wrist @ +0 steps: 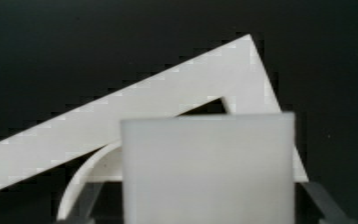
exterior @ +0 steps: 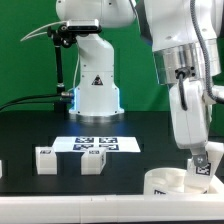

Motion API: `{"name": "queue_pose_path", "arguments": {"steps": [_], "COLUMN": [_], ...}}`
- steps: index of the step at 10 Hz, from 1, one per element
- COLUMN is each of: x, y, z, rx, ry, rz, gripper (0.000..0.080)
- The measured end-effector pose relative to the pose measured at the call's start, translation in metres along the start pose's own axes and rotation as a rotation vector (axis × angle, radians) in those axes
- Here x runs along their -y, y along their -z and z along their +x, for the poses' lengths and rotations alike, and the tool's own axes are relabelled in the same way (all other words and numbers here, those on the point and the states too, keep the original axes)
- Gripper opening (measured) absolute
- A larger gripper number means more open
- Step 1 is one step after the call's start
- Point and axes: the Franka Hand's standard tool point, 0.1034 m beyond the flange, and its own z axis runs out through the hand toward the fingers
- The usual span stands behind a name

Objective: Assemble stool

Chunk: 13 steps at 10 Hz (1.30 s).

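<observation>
In the exterior view my gripper (exterior: pixel 201 160) is at the right, shut on a small white blocky stool leg (exterior: pixel 202 170) with a square tag. It holds the leg tilted, with its lower end inside the round rimmed seat disc (exterior: pixel 165 182) at the front right. In the wrist view the leg (wrist: pixel 208 160) fills the middle between my two fingers (wrist: pixel 92 198), and a curved bit of the seat's rim (wrist: pixel 83 170) shows beside it. Two more white legs (exterior: pixel 45 159) (exterior: pixel 92 159) stand on the black table toward the exterior view's left.
The marker board (exterior: pixel 96 143) lies flat behind the two loose legs, in front of the robot's white base (exterior: pixel 97 90). A small white part (exterior: pixel 2 168) is cut off at the exterior view's left edge. Long white border rails (wrist: pixel 176 105) meet at a corner beyond the held leg in the wrist view.
</observation>
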Motion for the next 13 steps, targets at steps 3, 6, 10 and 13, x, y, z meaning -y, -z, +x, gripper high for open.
{"name": "queue_pose_path", "arguments": {"steps": [3,6,10,13], "x": [0.001,0.005,0.005,-0.008], "y": [0.007,0.022,0.020,0.010], "z": [-0.002,-0.008,-0.007,-0.016], "rx": [0.007,0.034,0.035,0.048], "ry": [0.304,0.731,1.012,1.610], "rz": [-0.020,-0.051,-0.043,-0.102], "gripper": [0.0597,0.0646,0.0649,0.0649]}}
